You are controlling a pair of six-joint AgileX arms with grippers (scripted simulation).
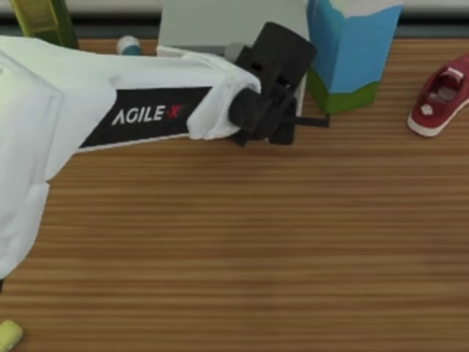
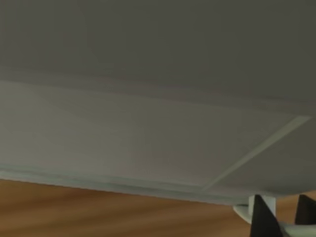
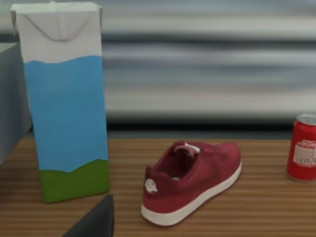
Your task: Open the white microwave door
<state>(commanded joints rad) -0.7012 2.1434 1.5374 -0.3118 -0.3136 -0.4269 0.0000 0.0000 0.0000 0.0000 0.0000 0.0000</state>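
The white microwave (image 1: 220, 22) stands at the table's back middle, and my left arm hides most of its front. My left gripper (image 1: 289, 121) is at the front's right end, close to the carton. The left wrist view is filled by a pale grey, white-framed panel, the white microwave door (image 2: 148, 133), seen close and slanted above the wood. Two dark fingertips (image 2: 260, 217) show at that view's edge, with a pale strip, the handle (image 2: 291, 230), between them. I cannot tell how far the door stands from the body. One dark fingertip (image 3: 96, 219) of my right gripper shows.
A tall blue, white and green carton (image 1: 352, 51) stands right beside the microwave. A red shoe (image 1: 440, 95) lies at the right, with a red can (image 3: 302, 147) beyond it. A green object (image 1: 44, 18) and a teal-capped item (image 1: 128, 45) stand at the back left.
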